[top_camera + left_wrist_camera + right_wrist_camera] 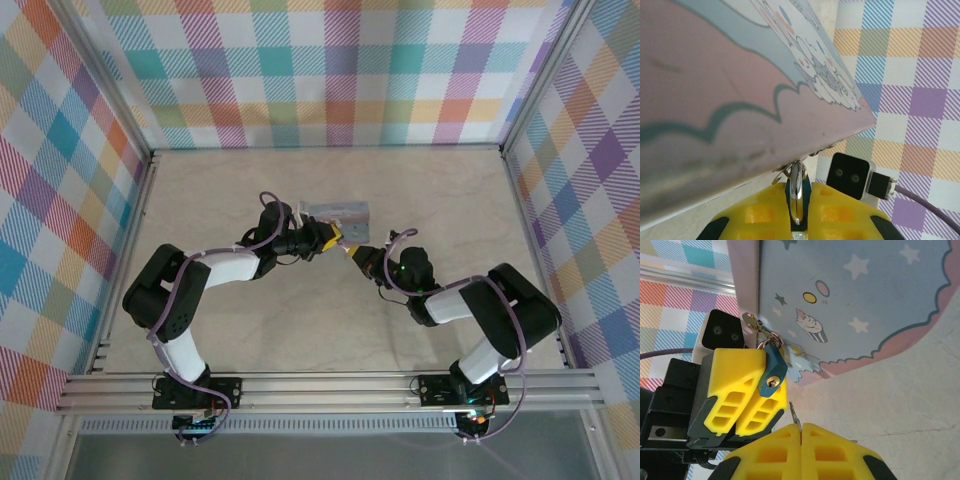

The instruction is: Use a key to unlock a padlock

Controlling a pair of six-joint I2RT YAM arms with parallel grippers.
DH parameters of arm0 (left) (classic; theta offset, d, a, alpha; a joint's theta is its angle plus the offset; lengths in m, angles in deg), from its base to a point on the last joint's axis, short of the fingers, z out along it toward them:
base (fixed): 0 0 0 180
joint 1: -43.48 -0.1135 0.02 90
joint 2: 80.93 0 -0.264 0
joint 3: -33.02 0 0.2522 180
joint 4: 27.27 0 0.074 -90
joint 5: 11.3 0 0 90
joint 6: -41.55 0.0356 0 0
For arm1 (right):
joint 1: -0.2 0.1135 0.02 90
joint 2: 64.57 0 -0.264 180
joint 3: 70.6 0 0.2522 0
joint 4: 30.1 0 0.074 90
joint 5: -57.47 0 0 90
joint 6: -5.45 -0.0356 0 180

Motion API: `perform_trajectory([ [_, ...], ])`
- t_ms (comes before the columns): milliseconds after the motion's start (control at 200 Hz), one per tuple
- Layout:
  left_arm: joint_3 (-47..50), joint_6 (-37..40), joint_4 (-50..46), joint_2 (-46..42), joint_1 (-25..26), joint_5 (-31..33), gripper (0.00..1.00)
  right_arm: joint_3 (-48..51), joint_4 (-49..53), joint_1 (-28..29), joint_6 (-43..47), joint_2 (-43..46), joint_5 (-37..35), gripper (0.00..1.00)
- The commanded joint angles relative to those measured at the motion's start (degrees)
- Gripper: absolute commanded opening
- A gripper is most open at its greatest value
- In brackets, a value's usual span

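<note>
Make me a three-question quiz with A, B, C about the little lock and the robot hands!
1. Where is the padlock? A lying on the table; B hanging at the latch of the tin; C stuck on the wall.
2. What colour is the padlock's body? A red; B green; C blue.
3. The right gripper is: A shut on the key; B wide open; C holding the tin.

Answers: 1 B, it dangles from the tin's latch, pinched by the left gripper. 2 C, the right wrist view shows a blue body. 3 A, its yellow fingers are pressed together with the thin key poking out.
</note>
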Motion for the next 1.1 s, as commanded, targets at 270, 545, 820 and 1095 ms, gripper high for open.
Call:
perform_trajectory([
  [270, 0.7, -1.2, 4.3, 0.9, 0.4, -1.5, 0.0, -0.8, -7.1, 0.4, -0.7, -0.5, -0.4, 0.0],
  [545, 0.9, -1.5, 4.8, 1.1, 0.4, -1.7, 0.0, -0.6, -6.2, 0.3, 0.3, 1.0, -1.3, 0.0],
  [820, 1.0, -2.0, 5.4, 1.3, 0.4, -1.7, 0.0, -2.0, -3.6, 0.3, 1.5, 1.7, -1.7, 0.0],
  [1095, 1.3, -2.7, 6.6, 1.7, 0.5, -1.9, 0.0, -3.0, -3.8, 0.3, 1.3, 0.2, -1.9, 0.01],
])
